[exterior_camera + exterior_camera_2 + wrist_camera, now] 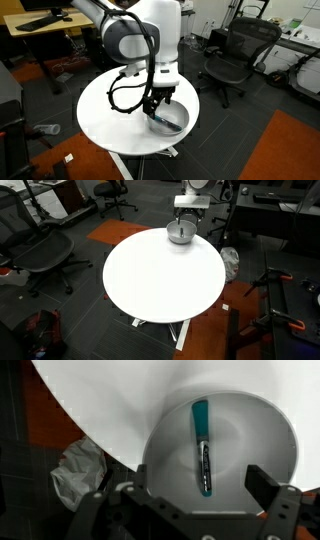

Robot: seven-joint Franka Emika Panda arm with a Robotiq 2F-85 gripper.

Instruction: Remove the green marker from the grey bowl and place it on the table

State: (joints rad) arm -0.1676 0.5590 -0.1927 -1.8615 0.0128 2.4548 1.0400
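Jaws: spread wide, holding and touching nothing. In the wrist view their dark fingers (264, 486) sit at 5 and 7 o'clock of the frame, over the near rim of the grey bowl (268, 440).
Green marker (203, 448): lies loose on the bowl's floor between the fingers' lines, running from 12 to 6 o'clock.
Marker's look: slim, with a bright teal end at 12 o'clock, a silvery barrel with dark print and another teal end toward 6.
Wrist view: the marker, and a crumpled white bag (75, 468) on the floor at 9 o'clock beyond the edge of the table (130, 400).
Exterior views: the jaws hang over the bowl (170, 123) (180, 234), and the marker can be made out in both of them.
Bowl's place: by the table's (100, 115) 4 o'clock edge, or its (165, 285) 12 o'clock edge.
Farther: the arm (140, 38) and an office chair (235, 60).
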